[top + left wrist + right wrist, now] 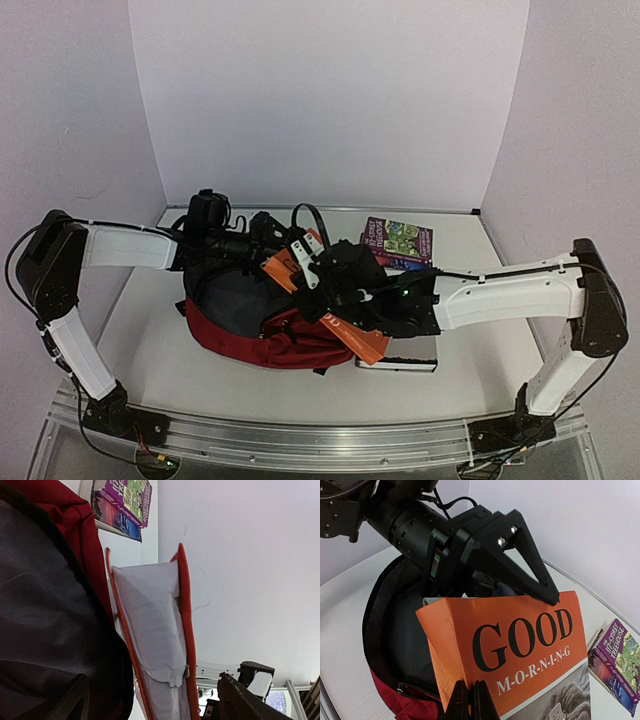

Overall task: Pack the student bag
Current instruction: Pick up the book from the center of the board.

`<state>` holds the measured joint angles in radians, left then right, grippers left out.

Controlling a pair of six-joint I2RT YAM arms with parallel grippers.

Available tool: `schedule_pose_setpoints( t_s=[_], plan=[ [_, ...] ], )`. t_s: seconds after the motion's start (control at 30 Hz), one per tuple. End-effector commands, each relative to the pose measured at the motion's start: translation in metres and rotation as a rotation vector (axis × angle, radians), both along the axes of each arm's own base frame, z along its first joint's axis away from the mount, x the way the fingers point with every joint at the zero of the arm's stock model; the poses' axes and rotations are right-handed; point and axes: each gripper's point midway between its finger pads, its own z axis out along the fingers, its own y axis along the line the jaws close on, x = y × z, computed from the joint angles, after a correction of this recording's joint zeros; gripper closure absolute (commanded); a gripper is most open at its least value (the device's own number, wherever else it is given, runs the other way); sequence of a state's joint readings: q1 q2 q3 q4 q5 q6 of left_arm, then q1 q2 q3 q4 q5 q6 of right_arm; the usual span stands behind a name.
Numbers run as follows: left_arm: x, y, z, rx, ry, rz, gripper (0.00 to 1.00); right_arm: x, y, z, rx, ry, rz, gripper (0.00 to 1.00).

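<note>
The dark-red student bag [262, 342] lies open at the table's middle, grey lining [395, 630] showing. My right gripper [470, 700] is shut on the lower edge of an orange "GOOD MORNING" book [520, 645] and holds it tilted at the bag's mouth; the book also shows in the top view [366, 346]. My left gripper [160, 695] is open, its fingers either side of the book's white page edge [150, 630] and the bag's lining [45, 610]. One of its fingers [532, 572] lies over the book's top edge. The bag's inside is mostly hidden.
A purple book [398, 243] lies on another book at the back right, also in the right wrist view [615, 665]. Another book [400, 364] lies flat under my right arm, right of the bag. White walls close off the back and sides.
</note>
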<state>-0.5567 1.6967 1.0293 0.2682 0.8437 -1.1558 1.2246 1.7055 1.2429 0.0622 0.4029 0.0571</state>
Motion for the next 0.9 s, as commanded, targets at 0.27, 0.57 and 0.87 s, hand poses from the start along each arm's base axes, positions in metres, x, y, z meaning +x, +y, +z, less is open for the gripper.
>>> schedule_pose_setpoints(
  t_s=[0.27,0.57,0.87],
  plan=[
    [-0.005,-0.008,0.026,-0.007,-0.084,-0.049,0.81,0.003,0.002,0.022,0.072,-0.035,-0.024,0.51],
    [-0.004,-0.005,0.038,-0.008,-0.124,-0.031,0.92,0.017,-0.039,0.048,0.163,-0.064,-0.233,0.17],
    [0.003,0.038,0.115,0.013,-0.358,0.088,0.93,0.040,-0.096,0.091,0.339,-0.028,-0.420,0.02]
  ],
)
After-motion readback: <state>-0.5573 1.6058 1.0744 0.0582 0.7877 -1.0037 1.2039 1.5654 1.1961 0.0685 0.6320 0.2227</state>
